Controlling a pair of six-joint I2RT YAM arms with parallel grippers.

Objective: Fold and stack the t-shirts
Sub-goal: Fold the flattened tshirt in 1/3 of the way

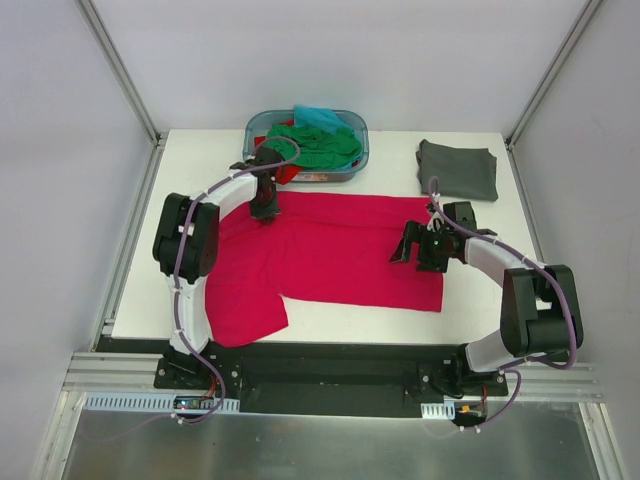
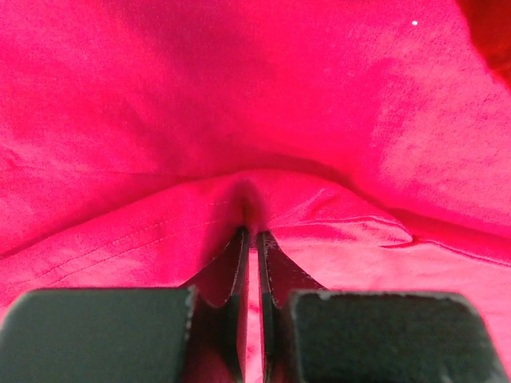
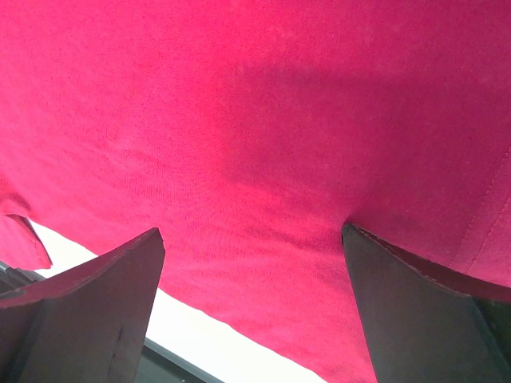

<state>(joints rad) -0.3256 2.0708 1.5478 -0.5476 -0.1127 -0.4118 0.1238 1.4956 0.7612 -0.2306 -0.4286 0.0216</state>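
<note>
A large crimson-pink t-shirt lies spread on the white table. My left gripper is at the shirt's far edge, shut on a pinched ridge of its cloth. My right gripper is open over the shirt's right part, its fingers wide apart and resting on the cloth near its near hem. A folded dark grey t-shirt lies at the far right. Green, red and teal shirts sit in the basket.
The blue-green plastic basket stands at the table's far middle, just behind my left gripper. The table's near edge shows just past the shirt's hem in the right wrist view. White walls and metal posts surround the table.
</note>
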